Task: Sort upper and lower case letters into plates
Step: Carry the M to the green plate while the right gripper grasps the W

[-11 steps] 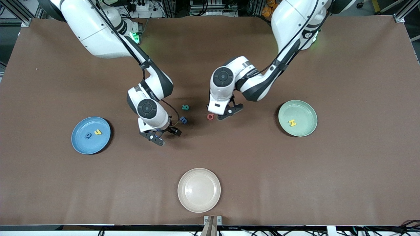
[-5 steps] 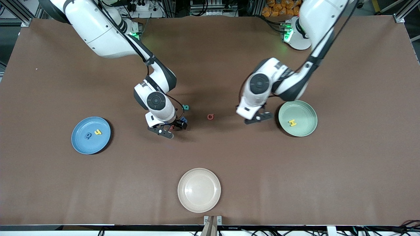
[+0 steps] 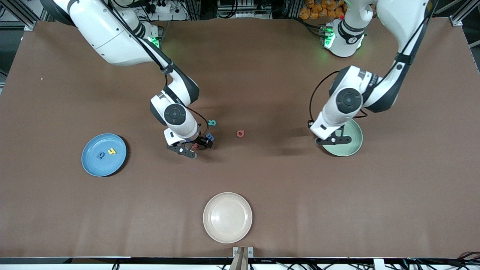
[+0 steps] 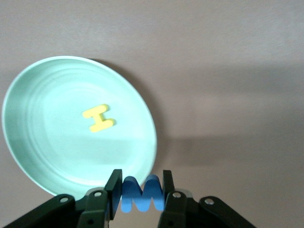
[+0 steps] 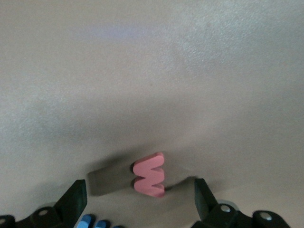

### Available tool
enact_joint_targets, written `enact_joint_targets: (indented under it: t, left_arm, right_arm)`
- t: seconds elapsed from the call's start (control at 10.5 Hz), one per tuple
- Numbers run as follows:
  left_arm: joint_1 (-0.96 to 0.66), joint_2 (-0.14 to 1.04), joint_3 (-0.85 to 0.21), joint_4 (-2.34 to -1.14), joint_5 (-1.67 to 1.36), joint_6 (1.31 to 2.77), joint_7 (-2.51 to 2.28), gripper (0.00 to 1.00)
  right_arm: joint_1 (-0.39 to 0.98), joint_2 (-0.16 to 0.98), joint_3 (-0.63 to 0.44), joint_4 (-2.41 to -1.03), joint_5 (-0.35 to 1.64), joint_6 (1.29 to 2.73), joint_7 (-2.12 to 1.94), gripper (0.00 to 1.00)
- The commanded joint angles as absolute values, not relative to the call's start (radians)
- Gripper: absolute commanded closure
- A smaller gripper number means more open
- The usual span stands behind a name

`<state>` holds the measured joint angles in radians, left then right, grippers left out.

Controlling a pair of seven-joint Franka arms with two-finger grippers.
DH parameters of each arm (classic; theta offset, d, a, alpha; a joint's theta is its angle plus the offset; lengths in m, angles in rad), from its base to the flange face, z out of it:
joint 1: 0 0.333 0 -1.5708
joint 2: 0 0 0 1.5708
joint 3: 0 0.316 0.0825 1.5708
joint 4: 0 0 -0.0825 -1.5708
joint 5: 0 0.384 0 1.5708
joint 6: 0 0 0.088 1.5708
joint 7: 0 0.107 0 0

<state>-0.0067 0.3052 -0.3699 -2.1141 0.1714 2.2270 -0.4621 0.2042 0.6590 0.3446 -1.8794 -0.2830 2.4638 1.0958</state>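
Brown matting covers the whole table [image 3: 262,187], with the two arm bases along its edge farthest from the front camera. So the left gripper [image 4: 139,194] is up over the rim of the mint green plate [image 3: 354,144], pinching a blue letter M [image 4: 141,194] between its fingers, and the plate has a yellow H [image 4: 98,118] lying flat in it (only the wrist view shows the H, the arm covers it from the front). The right gripper [image 3: 187,147] is down low near the middle of the table with its jaws spread wide around a pink W [image 5: 149,175] that lies flat on the mat, not touching either finger as far as I can see. A blue letter [image 3: 210,137] sits just beside that gripper, and a teal letter [image 3: 212,122] is a bit farther from the front camera than it. A red letter [image 3: 240,133] lies alone on the mat between the two grippers. The blue plate [image 3: 90,165] at the right arm's end holds a yellow letter [image 3: 111,151] and a dark blue letter [image 3: 100,155] side by side. A cream-white plate [image 3: 227,232] sits nearest the front camera.
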Motion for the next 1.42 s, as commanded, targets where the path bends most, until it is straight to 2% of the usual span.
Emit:
enact_joint_targets:
  t: [0.0,0.19,0.28,0.38,0.47,0.57,0.66,0.76,1.04,1.33]
  left_arm:
    - [0.072,0.256,-0.374,-2.227,0.149,2.34,-0.344,0.6]
    - [0.1,0.256,-0.374,-2.291,0.149,2.445,-0.313,0.59]
    - [0.106,0.253,-0.376,-2.312,0.147,2.476,-0.311,0.42]
    - [0.106,0.253,-0.376,-2.312,0.138,2.476,-0.319,0.0]
    - [0.104,0.255,-0.374,-2.312,0.068,2.476,-0.327,0.0]
    - [0.101,0.255,-0.376,-2.312,0.034,2.476,-0.327,0.0]
    - [0.094,0.255,-0.376,-2.309,0.032,2.476,-0.327,0.0]
    - [0.087,0.255,-0.379,-2.306,0.032,2.476,-0.327,0.0]
    - [-0.039,0.273,-0.379,-2.244,0.009,2.476,-0.54,0.0]
    - [-0.214,0.351,-0.377,-2.111,0.009,2.473,-0.905,0.0]
  right_arm:
    - [0.178,0.632,0.367,-1.916,-0.305,2.474,1.103,0.0]
    - [0.172,0.634,0.367,-1.925,-0.313,2.476,1.103,0.0]
    - [0.172,0.632,0.367,-1.925,-0.316,2.476,1.103,0.0]
    - [0.172,0.634,0.367,-1.927,-0.318,2.476,1.103,0.0]
    - [0.172,0.634,0.367,-1.93,-0.318,2.476,1.103,0.0]
    - [0.172,0.632,0.367,-1.933,-0.316,2.476,1.107,0.31]
    - [0.17,0.632,0.367,-1.933,-0.313,2.477,1.118,0.92]
    - [0.169,0.632,0.368,-1.933,-0.313,2.477,1.141,1.0]
    - [0.169,0.621,0.368,-1.934,-0.313,2.476,1.146,1.0]
    - [0.135,0.563,0.367,-1.933,-0.314,2.435,1.138,1.0]
